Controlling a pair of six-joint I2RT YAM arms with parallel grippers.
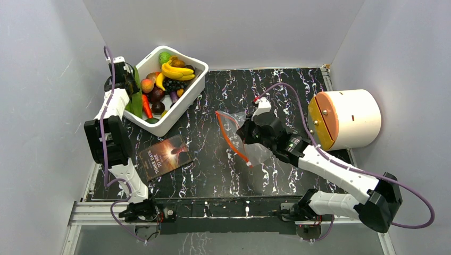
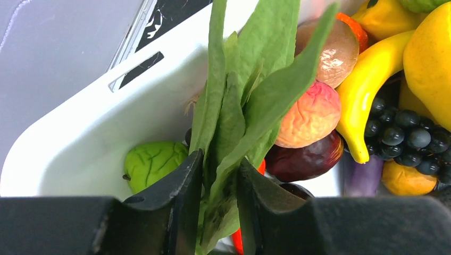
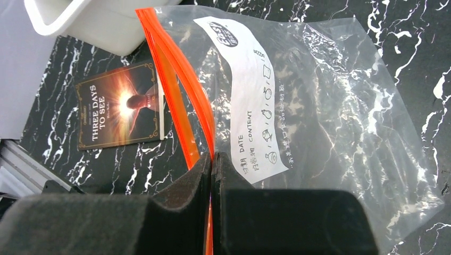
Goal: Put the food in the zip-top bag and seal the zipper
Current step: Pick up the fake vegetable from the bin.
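Observation:
The food fills a white tub (image 1: pixel 183 103): a banana bunch (image 1: pixel 177 70), dark grapes (image 2: pixel 407 135), a peach-coloured fruit (image 2: pixel 311 114), a carrot (image 1: pixel 147 106) and more. My left gripper (image 2: pixel 219 162) reaches into the tub's left side. Its jaws are part open around the long green leafy vegetable (image 2: pixel 250 69), whose leaves stand up between the fingers. The clear zip-top bag (image 3: pixel 330 106) hangs above mid-table, its mouth facing left. My right gripper (image 3: pixel 212 156) is shut on the red-orange zipper (image 3: pixel 178 79) midway along the bag's mouth and holds that edge raised (image 1: pixel 230 139).
A dark booklet with an orange picture (image 1: pixel 166 155) lies on the black marbled table between the tub and the arm bases. A white cylinder with a tan face (image 1: pixel 345 118) stands at the right. Grey walls close in on three sides.

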